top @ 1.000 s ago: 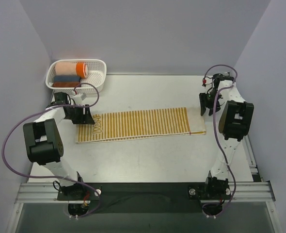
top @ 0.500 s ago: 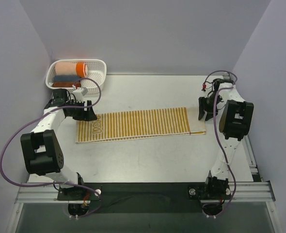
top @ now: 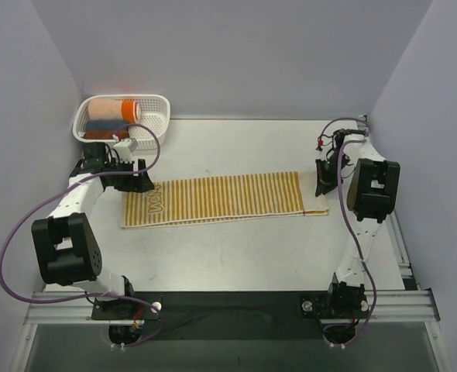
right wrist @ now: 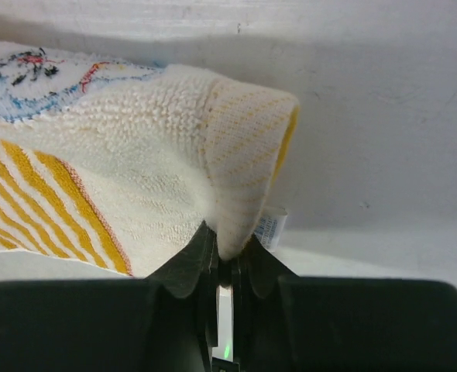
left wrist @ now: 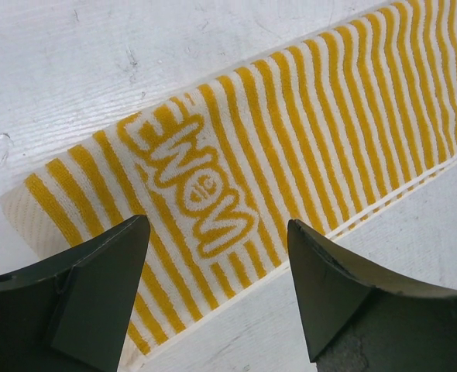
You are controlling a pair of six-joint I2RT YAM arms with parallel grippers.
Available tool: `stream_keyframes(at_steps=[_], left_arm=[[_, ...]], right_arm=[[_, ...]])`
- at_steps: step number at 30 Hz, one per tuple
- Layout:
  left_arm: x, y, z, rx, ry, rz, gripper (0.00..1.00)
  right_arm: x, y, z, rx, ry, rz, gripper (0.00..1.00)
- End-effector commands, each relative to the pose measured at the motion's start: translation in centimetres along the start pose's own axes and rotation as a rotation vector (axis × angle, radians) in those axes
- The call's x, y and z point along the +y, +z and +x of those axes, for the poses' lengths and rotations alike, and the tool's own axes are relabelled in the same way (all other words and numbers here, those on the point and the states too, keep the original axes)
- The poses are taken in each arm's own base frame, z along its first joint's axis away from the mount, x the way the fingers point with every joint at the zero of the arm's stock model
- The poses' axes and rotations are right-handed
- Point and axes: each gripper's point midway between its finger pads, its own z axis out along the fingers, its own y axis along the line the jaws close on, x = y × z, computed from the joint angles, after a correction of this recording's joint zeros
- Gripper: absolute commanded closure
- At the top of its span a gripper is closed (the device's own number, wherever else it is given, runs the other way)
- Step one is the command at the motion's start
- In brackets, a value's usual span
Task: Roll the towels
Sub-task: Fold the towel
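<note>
Right wrist view: towel (right wrist: 97, 155) cut off at left edge; label (right wrist: 270, 228) print too small to read.

1 long towel (top: 225, 198) is laid flat across the middle of the table, its length running left to right, the left end sitting slightly nearer than the right. It is covered in thin yellow and white stripes set across its width, and the right end is finished in a plain cream band. White lettering (left wrist: 194, 182) outlined in yellow is printed near the left end. A small cartoon figure (right wrist: 27, 70) in blue and red is seen on the cream right end. There the cloth is lifted and folded over, and its edge is pinched in the closed right gripper (right wrist: 222, 252), beside a small label (right wrist: 269, 229).
</note>
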Motion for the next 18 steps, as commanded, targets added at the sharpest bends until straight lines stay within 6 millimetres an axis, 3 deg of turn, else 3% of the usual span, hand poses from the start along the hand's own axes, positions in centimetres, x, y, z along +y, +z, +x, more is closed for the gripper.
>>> stream_keyframes(at_steps=[1,5,9,11,15,18], left_arm=[[-0.2,-0.7,-2.2,-0.081,0.034,-0.016,0.17],[-0.7,-1.1,-2.2,-0.090,0.037,-0.006,0.17],[-1.7,-1.2,-1.3,-0.076,0.058,0.020,0.17],[-2.2,-1.0,-0.7,-0.056,0.059,0.037,0.17],[-4.0,0.0,0.9,-0.013,0.043,0.108,0.21],[-5.6,1.2,1.9,0.030,0.037,0.177,0.30]], right_arm=[[0.4,0.4,2.3,0.092,0.023,-0.028,1.00],[-1.2,-1.8,2.1,0.039,0.022,-0.016,1.00],[-4.4,-5.1,1.8,-0.037,0.034,0.017,1.00],[-4.7,-6.8,1.6,-0.065,0.031,0.012,1.00],[-2.0,-10.0,1.1,-0.138,-0.021,-0.055,1.00],[1.9,-11.1,1.1,-0.155,-0.077,-0.132,1.00]])
